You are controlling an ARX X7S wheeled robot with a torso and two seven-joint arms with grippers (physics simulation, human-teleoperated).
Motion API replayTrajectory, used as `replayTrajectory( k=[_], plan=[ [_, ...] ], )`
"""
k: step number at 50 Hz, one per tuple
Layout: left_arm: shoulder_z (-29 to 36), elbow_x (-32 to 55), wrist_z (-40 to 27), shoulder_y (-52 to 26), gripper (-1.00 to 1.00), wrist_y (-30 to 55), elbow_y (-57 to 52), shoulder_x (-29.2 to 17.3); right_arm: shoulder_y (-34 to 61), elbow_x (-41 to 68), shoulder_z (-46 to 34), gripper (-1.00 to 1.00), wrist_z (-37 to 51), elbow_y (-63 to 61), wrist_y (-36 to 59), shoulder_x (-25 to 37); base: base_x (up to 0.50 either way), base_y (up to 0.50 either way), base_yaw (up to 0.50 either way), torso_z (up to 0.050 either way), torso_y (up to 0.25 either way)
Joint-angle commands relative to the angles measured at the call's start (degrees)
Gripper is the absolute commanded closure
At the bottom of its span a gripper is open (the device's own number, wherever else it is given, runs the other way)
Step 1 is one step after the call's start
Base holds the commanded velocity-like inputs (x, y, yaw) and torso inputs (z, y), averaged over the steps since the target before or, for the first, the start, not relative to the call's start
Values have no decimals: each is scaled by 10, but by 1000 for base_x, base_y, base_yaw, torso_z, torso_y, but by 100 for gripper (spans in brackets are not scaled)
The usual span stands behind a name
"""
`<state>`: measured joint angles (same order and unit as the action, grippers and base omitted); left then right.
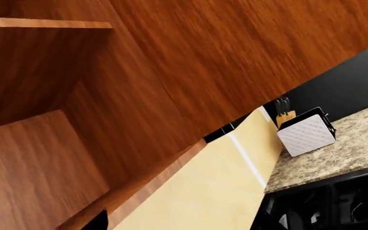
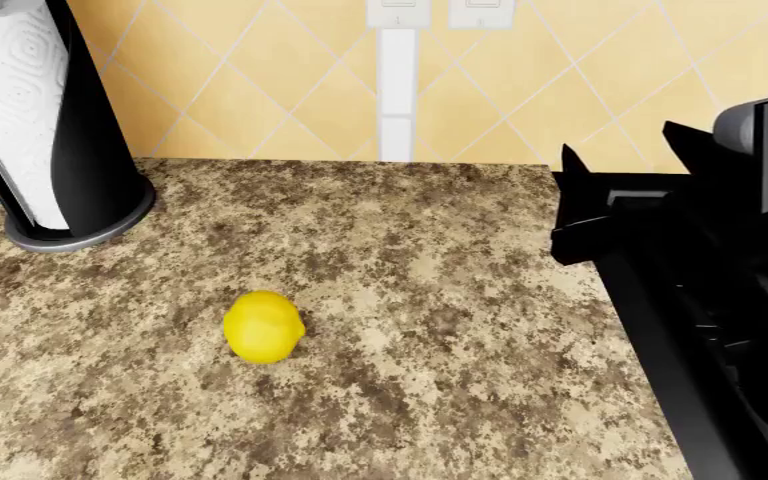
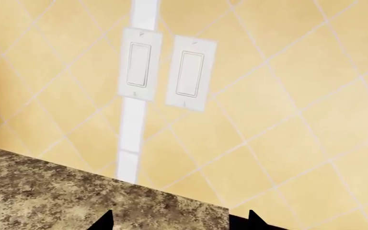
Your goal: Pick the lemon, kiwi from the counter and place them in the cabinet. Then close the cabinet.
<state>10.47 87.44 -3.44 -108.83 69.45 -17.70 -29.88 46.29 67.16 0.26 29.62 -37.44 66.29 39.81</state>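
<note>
Only the right end effector really shows up, open and empty: the left wrist view has one dark tip at the frame edge, the right wrist view has two dark tips apart at the frame edge, so I can't tell how open the left one is or whether it's holding anything. Nearest on the speckled surface point(image 2: 464, 330) is the lemon point(image 2: 263, 326), sitting alone and well apart from the stove point(image 2: 704, 300). Farther back there's a paper towel holder point(image 2: 51, 130) and wall switches point(image 3: 165, 72). Kiwi isn't visible anywhere. The left camera is up by the open cabinet point(image 1: 37, 158), with a toaster point(image 1: 306, 134) way off. Biggest worry, I'd guess: the lemon is round, so a sloppy pinch could send it rolling toward the stove.
</note>
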Motion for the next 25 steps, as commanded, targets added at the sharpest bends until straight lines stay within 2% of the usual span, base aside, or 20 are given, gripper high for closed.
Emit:
replayTrajectory(
  k=[1,11,25],
  plan=[
    [5,50,5,40,-100,15,-38,-6,-1,-2,-5,-100,0,1,-4,0,0,0,0,0,0],
    [31,69,-41,85,-100,24,-46,-5,-5,-2,-6,-100,0,1,-8,1,0,0,0,0,0],
    [70,46,-60,160,-100,35,-60,-15,-14,0,-3,-100,2,-1,-14,5,0,0,0,0,0]
  ],
)
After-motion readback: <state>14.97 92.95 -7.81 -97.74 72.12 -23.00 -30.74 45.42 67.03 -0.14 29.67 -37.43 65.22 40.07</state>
